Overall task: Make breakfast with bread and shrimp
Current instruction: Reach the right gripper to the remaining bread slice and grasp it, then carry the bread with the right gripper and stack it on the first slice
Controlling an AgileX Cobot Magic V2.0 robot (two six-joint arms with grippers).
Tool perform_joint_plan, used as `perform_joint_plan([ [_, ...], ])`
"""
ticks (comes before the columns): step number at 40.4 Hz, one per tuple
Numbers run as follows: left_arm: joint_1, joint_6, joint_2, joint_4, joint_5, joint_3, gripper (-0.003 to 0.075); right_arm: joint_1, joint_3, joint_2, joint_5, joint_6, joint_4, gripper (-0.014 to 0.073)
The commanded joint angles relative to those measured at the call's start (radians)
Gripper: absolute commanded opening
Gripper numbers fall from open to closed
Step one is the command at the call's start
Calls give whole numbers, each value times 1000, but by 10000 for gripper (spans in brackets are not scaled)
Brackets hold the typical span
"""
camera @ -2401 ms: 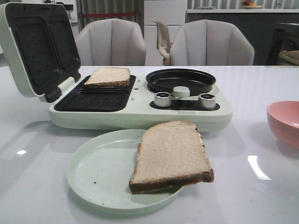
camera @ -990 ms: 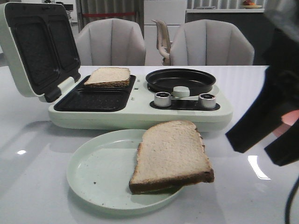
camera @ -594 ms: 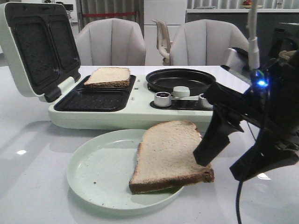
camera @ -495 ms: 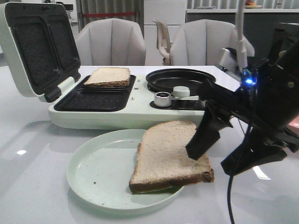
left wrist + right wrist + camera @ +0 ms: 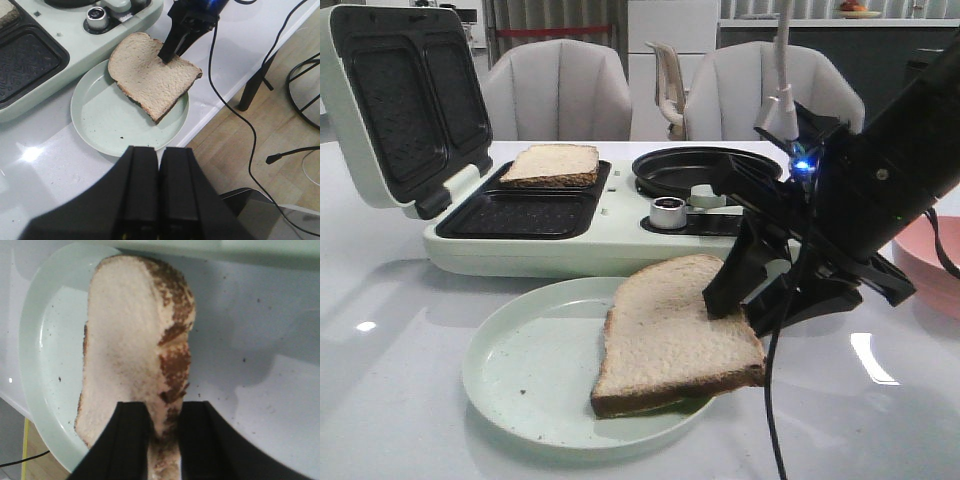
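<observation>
Front view
Right gripper [image 5: 748,306]: is straddling the right edge of the front bread slice [image 5: 672,338], one finger above the crumb and one below; it looks to be closing on the slice, not yet lifting it.
Front bread slice: is lying on the pale green plate [image 5: 525,375], overhanging its right rim, just in front of the sandwich maker [image 5: 620,240].
Second bread slice [image 5: 551,165]: is sitting in the rear grill well of the sandwich maker, so that part seems done.
Shrimp: is not showing anywhere; that step, I judge, is left.
Textures: the bread is looking porous and matt with a dark crust; the grill wells are smooth black; the round pan [image 5: 705,172] is smooth.

Left wrist view
Left gripper [image 5: 159,187]: is hovering over the desk [image 5: 45,165] in front of the plate, fingers pressed together, holding nothing.
Plate: is looking smooth and glossy, with a few dark crumbs.

Right wrist view
Right gripper: is having its two black fingers [image 5: 131,440] flank the crust edge, which is standing between them.
Crust: is looking mottled brown and rough.
</observation>
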Motion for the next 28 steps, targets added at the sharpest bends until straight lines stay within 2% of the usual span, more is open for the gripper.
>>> perform_joint_plan([
  [1, 1, -1, -6, 14, -67, -27, 99, -1, -29, -37, 12, -17, 39, 194],
  [13, 1, -1, -6, 14, -67, -27, 99, -1, -29, -61, 30, -20, 38, 47],
  [22, 1, -1, -6, 14, -67, -27, 99, -1, -29, -192, 123, -27, 39, 41],
  [28, 1, -1, -6, 14, -67, -27, 100, -1, -53, -301, 138, -33, 87, 41],
])
